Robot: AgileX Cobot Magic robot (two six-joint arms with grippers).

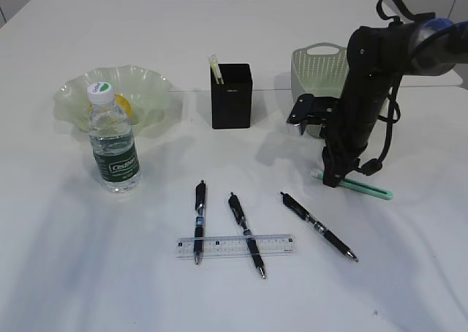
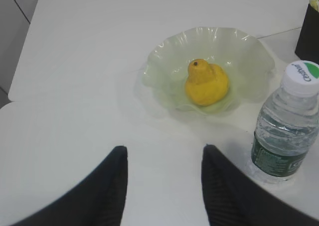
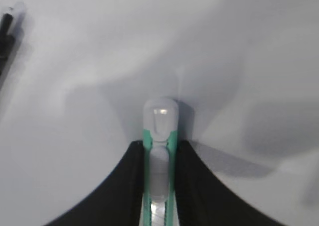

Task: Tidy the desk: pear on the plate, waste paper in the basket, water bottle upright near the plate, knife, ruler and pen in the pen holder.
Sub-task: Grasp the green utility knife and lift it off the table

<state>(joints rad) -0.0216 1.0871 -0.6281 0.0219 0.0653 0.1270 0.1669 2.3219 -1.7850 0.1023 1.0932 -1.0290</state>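
While the knife (image 3: 159, 151) lay on the desk (image 1: 409, 273) at right of centre in the exterior view, the right gripper (image 3: 158, 159) had both fingers pressed against its green sides, closed on it. Left of it lay three pens (image 1: 199, 221) and the ruler (image 1: 235, 246). Behind stood the pen holder (image 1: 231, 96) and the basket (image 1: 319, 70). At far left, the pear (image 2: 206, 82) sat in the plate (image 2: 164, 71), the water bottle (image 1: 113, 142) upright just beside it. The left gripper (image 2: 164, 186) hung half open, empty.
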